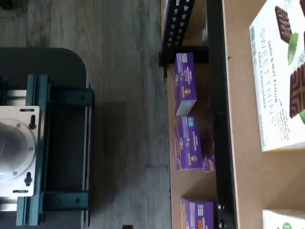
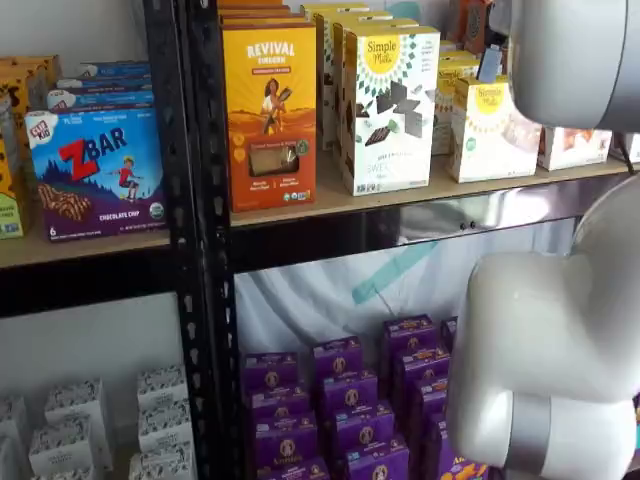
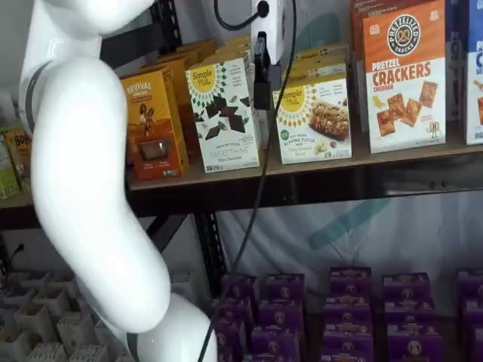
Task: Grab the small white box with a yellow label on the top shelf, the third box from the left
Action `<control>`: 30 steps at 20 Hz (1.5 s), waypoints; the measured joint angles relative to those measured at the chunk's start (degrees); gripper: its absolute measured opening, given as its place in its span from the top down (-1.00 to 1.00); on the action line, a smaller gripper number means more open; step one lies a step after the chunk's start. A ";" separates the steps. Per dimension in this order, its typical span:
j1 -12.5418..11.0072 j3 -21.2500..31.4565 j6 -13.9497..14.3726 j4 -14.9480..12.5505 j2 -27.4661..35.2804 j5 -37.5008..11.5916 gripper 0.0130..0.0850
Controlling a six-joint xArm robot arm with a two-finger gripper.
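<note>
The black steel rack (image 2: 190, 230) is loaded in front-facing rows, labels out, so each carton can be reached from the front. The top shelf (image 3: 317, 170) is seen in both shelf views as a tan board with a shiny metal front rail; it carries the orange Revival box (image 3: 153, 124), the tall Sweet Thins box (image 3: 224, 113), the small white box (image 3: 313, 121) and the pretzel crackers box (image 3: 404, 75). The small white box is set just right of the Sweet Thins box, upright near the front edge, about two-thirds its neighbours' height, with more cartons stacked behind. Purple boxes (image 2: 340, 400) are packed in the bay below. The gripper (image 3: 262, 72) is seen hanging in front of the shelf, between the Sweet Thins box and the small white box, cable alongside; only a side-on dark finger is shown, so spread or closed cannot be told. Nothing appears to be held.
</note>
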 joint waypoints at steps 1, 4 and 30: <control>0.18 0.01 0.10 -0.32 -0.08 -0.05 -1.00; 1.89 0.11 1.31 -1.79 -1.00 -0.14 -1.00; 3.18 3.18 1.17 1.36 3.87 -18.42 -1.00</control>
